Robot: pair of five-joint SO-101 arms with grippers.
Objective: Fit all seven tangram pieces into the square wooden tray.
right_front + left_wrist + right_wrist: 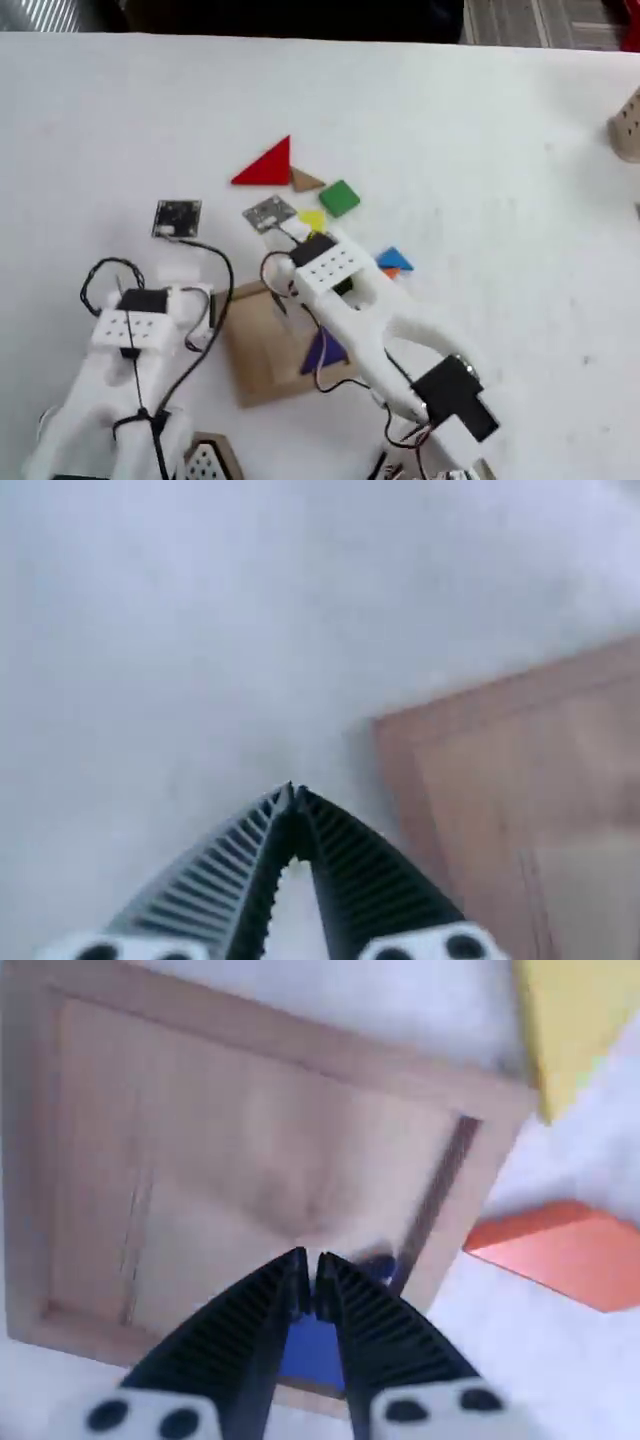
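A white table (470,130) holds everything, and the square wooden tray (255,345) sits near the front between the two arms. The right gripper (312,1265) hangs over the tray's floor, close to one side wall. Its jaws are squeezed nearly together, and a purple-blue piece (325,350) shows right under them. I cannot tell if they pinch it or only touch it. I think the gripper is there to get this piece lying flat in the tray. The left gripper (292,798) is squeezed tight on nothing, over the table just beside a tray corner, likely keeping out of the way. Six more pieces lie past the tray: a red triangle (268,165), a tan triangle (306,181), a green square (340,197), a yellow piece (312,220), a blue triangle (393,256) and an orange piece (390,271). They sit close together and some touch, so grabbing one will be a tight fit. Much bare wood shows in the tray, so a piece has room to slide, but the raised rim could catch a corner.
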